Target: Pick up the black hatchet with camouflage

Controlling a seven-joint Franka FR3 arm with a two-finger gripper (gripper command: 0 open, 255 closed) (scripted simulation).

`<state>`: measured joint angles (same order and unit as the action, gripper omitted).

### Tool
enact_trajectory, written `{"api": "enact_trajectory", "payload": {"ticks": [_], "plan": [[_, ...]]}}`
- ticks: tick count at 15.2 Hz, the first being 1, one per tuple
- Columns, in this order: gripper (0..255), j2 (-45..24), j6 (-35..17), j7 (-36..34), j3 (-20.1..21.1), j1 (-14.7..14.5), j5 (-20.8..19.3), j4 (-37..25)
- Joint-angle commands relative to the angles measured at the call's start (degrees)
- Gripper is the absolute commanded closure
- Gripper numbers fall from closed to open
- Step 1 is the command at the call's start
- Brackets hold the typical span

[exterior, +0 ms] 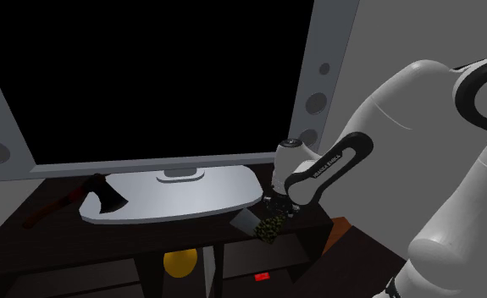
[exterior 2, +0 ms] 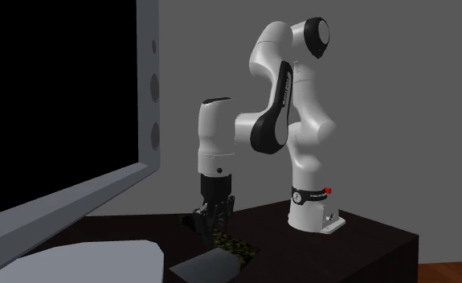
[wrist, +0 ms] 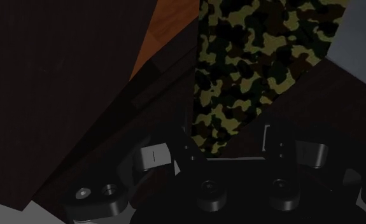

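Observation:
The hatchet (exterior: 268, 227) has a green-and-black camouflage handle (wrist: 239, 70) and a grey head (exterior 2: 206, 264). It lies on the dark TV stand (exterior 2: 365, 233), near the stand's front edge in the shoulder view and just right of the TV's foot. My black gripper (exterior: 277, 204) points straight down over the handle (exterior 2: 231, 243). In the wrist view the handle's end sits between my gripper's (wrist: 210, 153) fingers (wrist: 153, 156). They stand apart, with a narrow gap showing on each side of the handle.
A large TV with a black screen (exterior: 148, 76) and a grey foot (exterior: 182, 196) stands close behind the hatchet. A second hatchet (exterior: 102, 195) with a reddish handle lies by the foot's far end. A yellow object (exterior: 180, 262) sits on the shelf below.

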<state>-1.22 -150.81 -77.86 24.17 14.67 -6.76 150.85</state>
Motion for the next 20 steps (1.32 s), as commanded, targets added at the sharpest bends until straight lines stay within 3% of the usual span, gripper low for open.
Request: {"api": "enact_trajectory", "payload": {"ticks": [1, 4, 12, 20], "plan": [[255, -0.09, 0.00, 0.01, 0.02, -0.02, -0.01, 0.04], [255, -0.18, -0.10, 0.01, -0.03, 0.02, -0.11, 0.05], [255, 6.92, 6.94, 4.72, 0.15, -0.70, 6.08, -0.64], [255, 12.35, 13.47, 7.30, -0.58, -1.57, 9.24, -2.13]]}}
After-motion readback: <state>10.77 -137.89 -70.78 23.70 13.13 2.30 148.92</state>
